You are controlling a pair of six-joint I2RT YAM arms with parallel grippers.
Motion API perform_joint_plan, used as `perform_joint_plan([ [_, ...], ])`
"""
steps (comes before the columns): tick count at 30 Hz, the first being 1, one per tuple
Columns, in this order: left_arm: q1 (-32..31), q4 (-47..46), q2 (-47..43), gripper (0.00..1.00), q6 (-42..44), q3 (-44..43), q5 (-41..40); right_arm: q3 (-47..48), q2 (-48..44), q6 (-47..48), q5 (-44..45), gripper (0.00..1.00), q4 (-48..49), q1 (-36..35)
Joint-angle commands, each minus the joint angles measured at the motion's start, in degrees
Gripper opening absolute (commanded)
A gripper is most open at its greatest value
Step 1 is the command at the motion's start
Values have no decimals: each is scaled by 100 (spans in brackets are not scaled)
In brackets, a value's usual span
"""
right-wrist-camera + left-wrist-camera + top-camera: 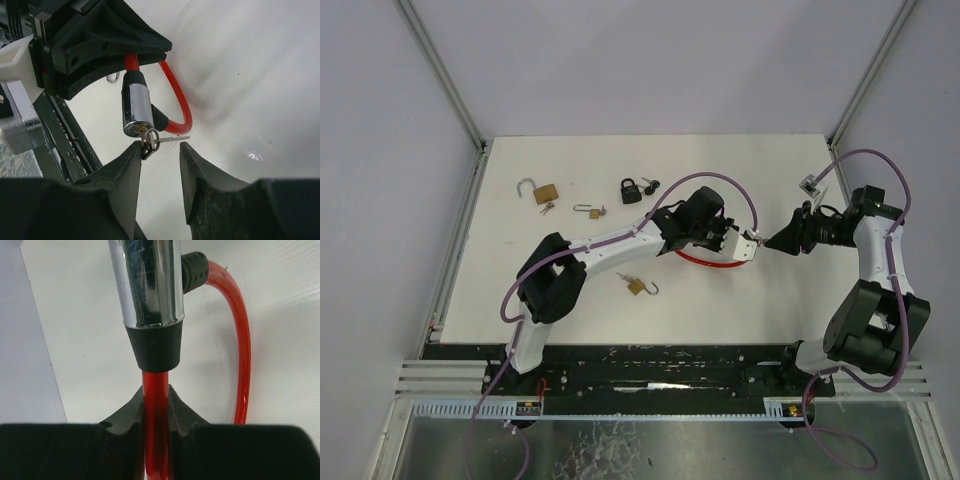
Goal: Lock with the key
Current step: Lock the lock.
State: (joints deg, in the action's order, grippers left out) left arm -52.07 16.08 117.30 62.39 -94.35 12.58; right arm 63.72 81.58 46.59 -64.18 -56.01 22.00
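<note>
A red cable lock with a chrome cylinder is held above the table. My left gripper is shut on the red cable just below the cylinder. A key sits in the keyhole at the cylinder's end, with a ring and a second key sticking out sideways. My right gripper is open; its left fingertip touches the key's head and the right one stands apart. In the top view the right gripper points at the cylinder's end.
Several small padlocks lie on the white table: a brass one with open shackle, a small one, a black one with keys, and a brass one near the front. The left arm crosses the middle.
</note>
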Motion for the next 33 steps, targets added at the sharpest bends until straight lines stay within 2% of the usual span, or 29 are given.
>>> perform_joint_plan([
  [1, 49, 453, 140, 0, -60, 127, -24, 78, -105, -21, -89, 40, -65, -75],
  [5, 48, 458, 144, 0, -57, 126, -12, 90, -134, 55, -117, 33, -119, -156],
  [15, 48, 458, 145, 0, -67, 123, 2, 28, -392, 432, 38, 1, -106, -283],
  [21, 86, 458, 120, 0, -83, 115, 136, -777, -1421, 1610, 280, 0, 504, -422],
  [27, 155, 473, 94, 0, -126, 103, 392, -2301, -3199, 2735, 981, 0, 2229, -682],
  [33, 195, 559, 108, 0, -119, 63, 517, -2875, -4025, 2805, 1484, 0, 3452, -719],
])
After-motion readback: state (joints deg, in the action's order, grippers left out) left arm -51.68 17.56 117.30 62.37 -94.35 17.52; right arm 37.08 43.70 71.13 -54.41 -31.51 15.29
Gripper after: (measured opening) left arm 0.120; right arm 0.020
